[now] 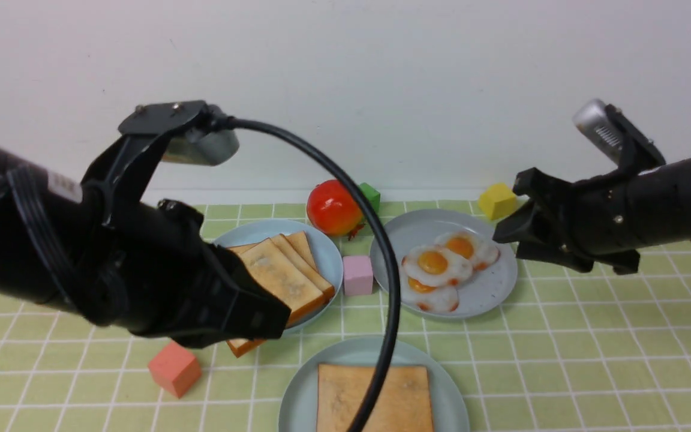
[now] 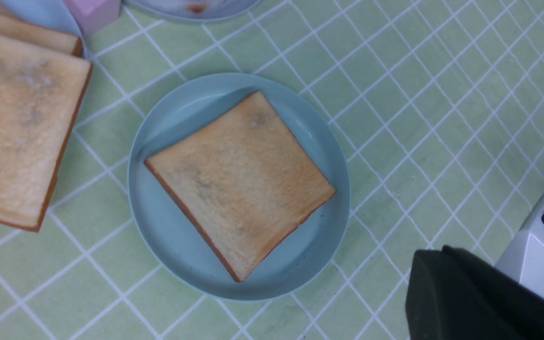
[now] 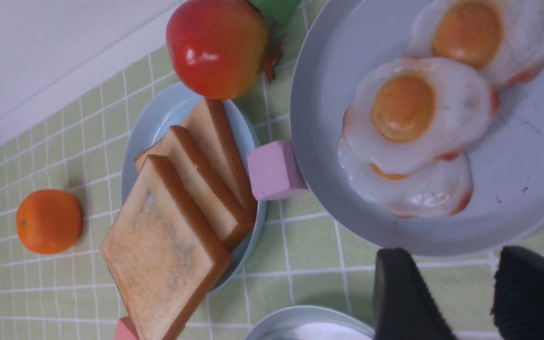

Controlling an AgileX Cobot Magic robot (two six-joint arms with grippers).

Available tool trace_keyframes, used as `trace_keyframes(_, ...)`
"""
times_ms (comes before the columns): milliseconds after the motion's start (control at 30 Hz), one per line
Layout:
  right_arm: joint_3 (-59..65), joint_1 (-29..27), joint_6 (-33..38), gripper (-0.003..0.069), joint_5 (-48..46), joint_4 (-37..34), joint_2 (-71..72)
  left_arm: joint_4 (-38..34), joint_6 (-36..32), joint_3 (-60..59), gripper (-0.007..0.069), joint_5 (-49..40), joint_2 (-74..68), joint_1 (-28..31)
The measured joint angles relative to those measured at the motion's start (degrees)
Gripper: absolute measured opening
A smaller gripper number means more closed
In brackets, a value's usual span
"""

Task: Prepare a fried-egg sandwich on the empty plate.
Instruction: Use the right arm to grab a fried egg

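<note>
Your cable point(image 1: 390, 282) crosses the plate point(image 2: 168, 245) with one toast point(image 2: 239, 184); behind sit three slices point(image 1: 285, 276), three eggs point(image 1: 435, 264), a pink cube point(image 1: 357, 275); right gripper point(image 3: 456, 264) spread, left gripper point(image 1: 255, 318) shut.

A table point(image 1: 591, 360) under a green checked cloth carries three plates: a pale green-blue plate point(image 1: 297, 402) nearest the robot, a light-blue plate point(image 1: 327, 255) behind it to the left, and a grey plate point(image 1: 489, 294) to the right. A pink block point(image 1: 357, 275) sits between the back two. A red fruit point(image 1: 333, 208), a green block point(image 1: 370, 195), a yellow block point(image 1: 497, 201), a salmon block point(image 1: 174, 367) and an orange point(image 3: 48, 221) also lie on the cloth
</note>
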State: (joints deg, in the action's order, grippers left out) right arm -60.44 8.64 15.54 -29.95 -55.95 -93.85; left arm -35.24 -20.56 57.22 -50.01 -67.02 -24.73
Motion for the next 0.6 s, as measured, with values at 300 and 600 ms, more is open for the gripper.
trace_keyframes(300, -0.1, 0.0, 16.7, 0.0385, 6.3, -21.9, -11.9, -1.1, 0.2, -0.8, -0.0013, 1.3, 0.7, 0.0)
trace_keyframes(600, -0.4, 0.0, 31.8, 0.0385, 8.5, -41.1, -18.5, -1.2, 0.2, -0.8, -0.0013, 1.5, 0.7, 0.0)
